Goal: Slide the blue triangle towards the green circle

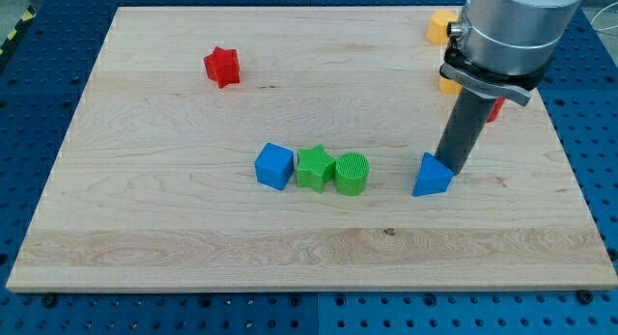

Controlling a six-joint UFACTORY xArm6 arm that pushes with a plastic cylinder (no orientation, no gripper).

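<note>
My tip (pixel 453 168), the end effector here, is a bare rod with nothing to open or close; it stands on the tabletop (pixel 193 248) touching or just behind the blue triangle (pixel 432 176), on its right, upper side. The green circle (pixel 351 174) lies to the view's left of the triangle, apart from it, pressed against a green star (pixel 315 168) with a blue cube (pixel 274 166) beyond. I'd worry the contact sits off-centre: a push could spin the triangle and let it slip past. Pushing too far would shove the whole row.
</note>
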